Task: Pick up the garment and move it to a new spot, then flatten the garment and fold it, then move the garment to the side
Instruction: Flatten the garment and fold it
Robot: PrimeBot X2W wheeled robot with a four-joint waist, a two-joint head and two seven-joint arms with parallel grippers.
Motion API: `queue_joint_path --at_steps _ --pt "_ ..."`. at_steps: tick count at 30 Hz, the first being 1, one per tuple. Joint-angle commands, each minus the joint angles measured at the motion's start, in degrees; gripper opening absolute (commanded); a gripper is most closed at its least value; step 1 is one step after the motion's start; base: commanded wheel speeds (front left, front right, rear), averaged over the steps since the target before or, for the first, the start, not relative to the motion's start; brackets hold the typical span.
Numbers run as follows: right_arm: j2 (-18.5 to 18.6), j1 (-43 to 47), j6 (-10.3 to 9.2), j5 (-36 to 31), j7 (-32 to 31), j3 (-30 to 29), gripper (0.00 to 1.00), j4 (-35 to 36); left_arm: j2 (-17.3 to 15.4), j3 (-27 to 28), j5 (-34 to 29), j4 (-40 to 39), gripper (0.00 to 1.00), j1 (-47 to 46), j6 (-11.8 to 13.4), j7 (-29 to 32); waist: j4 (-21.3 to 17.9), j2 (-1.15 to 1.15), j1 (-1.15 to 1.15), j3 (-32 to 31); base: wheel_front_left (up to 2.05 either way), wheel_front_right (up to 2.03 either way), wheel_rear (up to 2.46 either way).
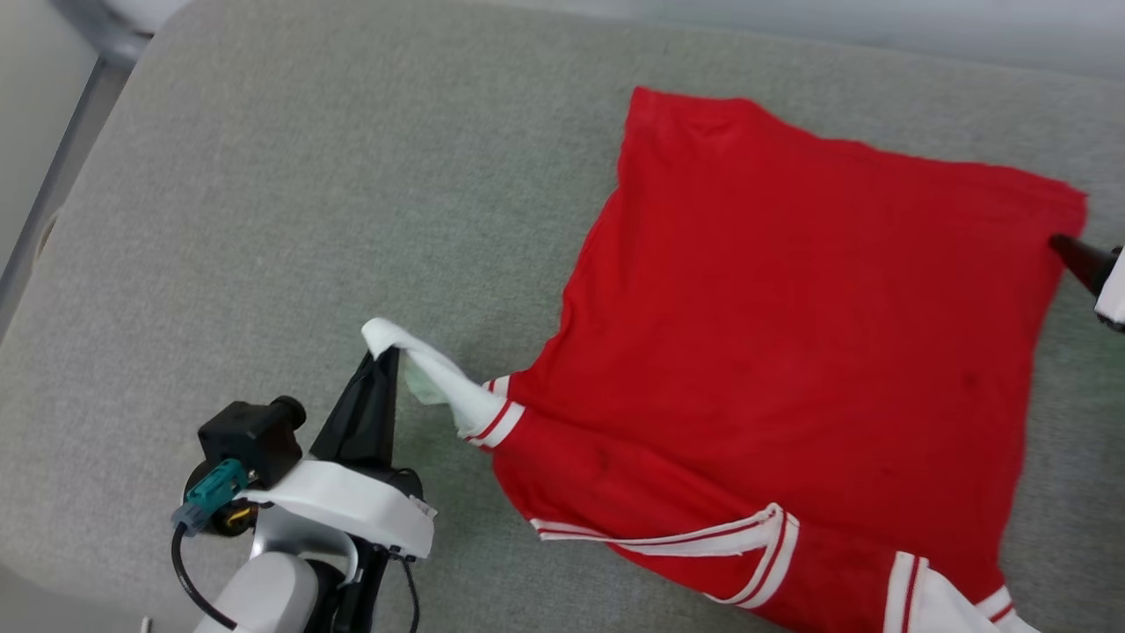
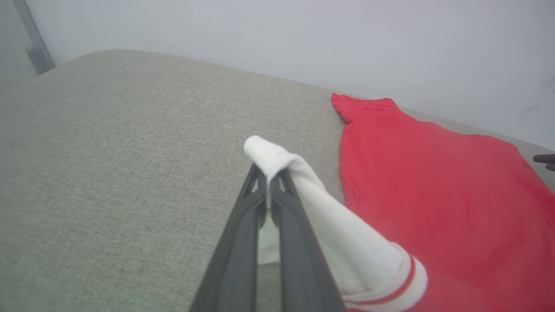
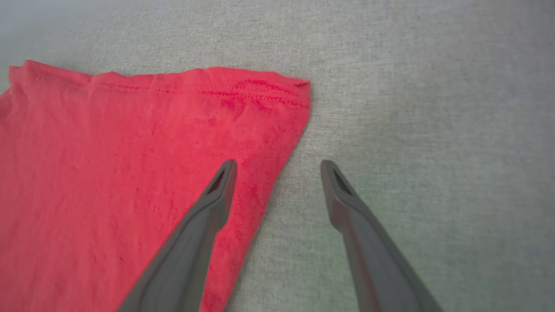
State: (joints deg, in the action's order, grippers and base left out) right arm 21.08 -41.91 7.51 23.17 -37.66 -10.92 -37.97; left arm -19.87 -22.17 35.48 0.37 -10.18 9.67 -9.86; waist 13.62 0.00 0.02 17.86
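Garment (image 1: 791,352), one sleeve beyond head view's edge

Bare grey cushion (image 1: 264,220) left of garment (image 1: 791,352)

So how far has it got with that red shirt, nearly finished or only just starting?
Only just starting, I'd judge. Done, it seems: the garment lies spread mostly flat on the grey cushion. In hand: the left end effector is shut on a white sleeve, holding it stretched outward, and the right end effector stands open at a hem corner. Left: no fold is visible yet, nor the move to the side.
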Motion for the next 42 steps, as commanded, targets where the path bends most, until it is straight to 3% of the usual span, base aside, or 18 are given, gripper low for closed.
queue_joint_path --at_steps 1,11,12,13,14,15,24,31,37,38,42 --pt "0.69 -2.54 -0.03 -1.24 -0.97 0.17 1.0 -1.15 0.46 -0.45 -0.34 0.18 0.0 -1.56 -0.56 -0.64 3.27 0.0 -0.02 3.62 0.0 0.0 0.0" --pt "0.41 -7.11 -0.07 -5.73 -9.36 -0.42 1.0 -10.23 1.85 -1.1 -0.86 0.41 0.0 -4.47 -1.54 -2.45 5.73 0.0 -0.02 8.42 0.0 0.0 0.0" --pt "-0.16 -6.46 -0.07 -5.94 -11.06 -0.92 0.94 -11.59 1.88 -1.07 -0.86 0.51 0.0 -4.46 -1.55 -2.54 5.74 0.0 -0.02 8.55 0.0 0.0 0.0" --pt "-0.7 -5.79 -0.07 -6.4 -12.54 -1.27 0.45 -12.83 1.95 -1.01 -0.8 0.65 0.0 -4.36 -1.52 -2.61 5.71 0.0 -0.02 8.61 0.0 0.0 0.0" --pt "-1.23 -5.33 -0.07 -6.67 -13.46 -1.55 0.11 -13.61 2.03 -0.94 -0.75 0.74 0.0 -4.27 -1.5 -2.79 5.67 0.0 -0.02 8.64 0.0 0.0 0.0" --pt "-1.72 -5.12 -0.07 -6.8 -13.91 -1.85 0.0 -13.98 2.07 -0.89 -0.7 0.77 0.0 -4.2 -1.46 -2.95 5.62 0.0 -0.02 8.65 0.0 0.0 0.0" --pt "-0.52 -5.85 -0.05 -7.46 -11.05 -2.22 0.0 -9.96 0.89 -0.22 -0.75 1.67 0.0 -2.75 -0.73 -2.85 3.78 0.0 -0.02 4.57 0.0 0.0 0.0" --pt "0.43 -1.18 -0.07 -5.3 -8.21 0.12 0.0 -3.11 -0.9 1.56 -0.01 2.3 0.0 0.5 1.21 -2.53 -0.74 0.0 -0.02 -1.34 0.0 0.0 0.0" --pt "0.62 10.0 -0.07 -1.7 -7.92 0.72 0.0 6.44 -2.22 3.01 1.44 3.45 0.0 4.0 2.36 -1.78 -5.37 0.0 -0.02 -5.69 0.0 0.0 0.0" --pt "-0.47 17.42 -0.06 -0.38 -7.6 -1.06 0.0 12.0 -2.8 3.51 2.19 4.31 0.0 5.76 2.74 -1.09 -7.27 0.0 -0.02 -7.82 0.0 0.0 0.0" --pt "-3.65 28.39 -0.06 1.22 -7.35 -5.1 0.0 20.34 -3.66 4.18 3.46 5.21 0.0 8.04 3.26 0.0 -9.25 0.0 -0.02 -10.37 0.0 0.0 0.0"
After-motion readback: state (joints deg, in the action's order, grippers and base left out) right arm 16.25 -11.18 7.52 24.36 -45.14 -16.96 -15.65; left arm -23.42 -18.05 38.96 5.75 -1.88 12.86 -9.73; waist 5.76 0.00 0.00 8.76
